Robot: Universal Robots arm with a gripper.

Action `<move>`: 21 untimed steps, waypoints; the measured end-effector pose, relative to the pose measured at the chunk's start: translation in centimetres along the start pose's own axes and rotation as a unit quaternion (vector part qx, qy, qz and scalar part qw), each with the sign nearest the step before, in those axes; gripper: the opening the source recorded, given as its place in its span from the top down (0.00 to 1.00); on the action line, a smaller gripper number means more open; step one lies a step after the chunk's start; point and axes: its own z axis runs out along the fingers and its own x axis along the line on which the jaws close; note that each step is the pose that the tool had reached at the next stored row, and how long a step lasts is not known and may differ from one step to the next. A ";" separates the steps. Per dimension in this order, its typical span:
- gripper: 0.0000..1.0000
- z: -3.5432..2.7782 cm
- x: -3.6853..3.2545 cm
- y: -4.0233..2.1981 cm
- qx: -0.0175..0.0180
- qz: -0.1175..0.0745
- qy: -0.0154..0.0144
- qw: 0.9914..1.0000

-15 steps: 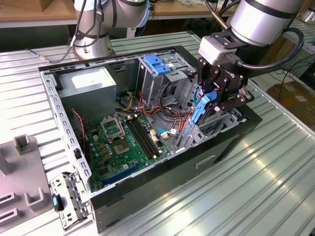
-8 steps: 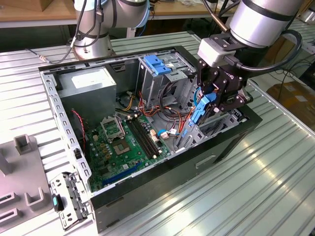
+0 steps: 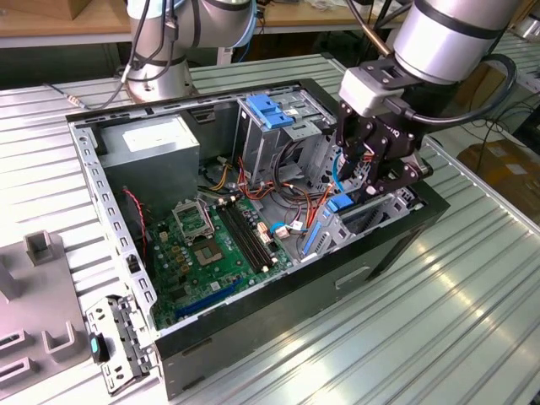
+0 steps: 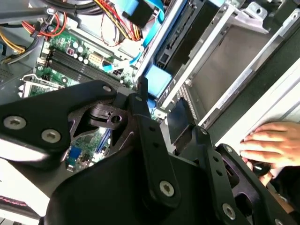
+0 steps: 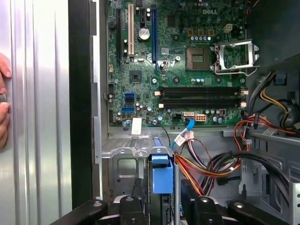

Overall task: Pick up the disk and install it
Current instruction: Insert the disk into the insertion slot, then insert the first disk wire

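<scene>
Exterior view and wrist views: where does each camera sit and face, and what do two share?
Exterior view: off-arm, looking down on the computer case; arm and end effector show.
First wrist view: on-arm, facing the motherboard; end effector shows.
Second wrist view: on-arm, facing the drive bay; end effector shows.
Both wrist views: a person's hand.

We can read one word with certainty. The white sticker (image 3: 152, 135) on the grey power-supply box (image 3: 160, 173) carries print too fine for us; the motherboard (image 5: 178, 65) bears white lettering along one edge, which reads "DELL".
</scene>
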 end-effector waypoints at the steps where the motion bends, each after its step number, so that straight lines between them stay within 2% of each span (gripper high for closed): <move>1: 0.57 0.06 0.00 -0.19 0.000 0.000 0.000 1.000; 2: 0.64 0.13 -0.01 -0.36 0.000 0.000 0.000 1.000; 3: 0.64 0.21 -0.01 -0.52 0.000 0.000 0.000 1.000; 7: 0.88 0.53 -0.02 -1.31 0.000 0.000 0.000 1.000; 9: 0.89 0.59 -0.03 -1.63 0.000 0.000 0.000 1.000; 21: 0.89 0.66 -0.03 -1.66 0.000 0.000 0.000 1.000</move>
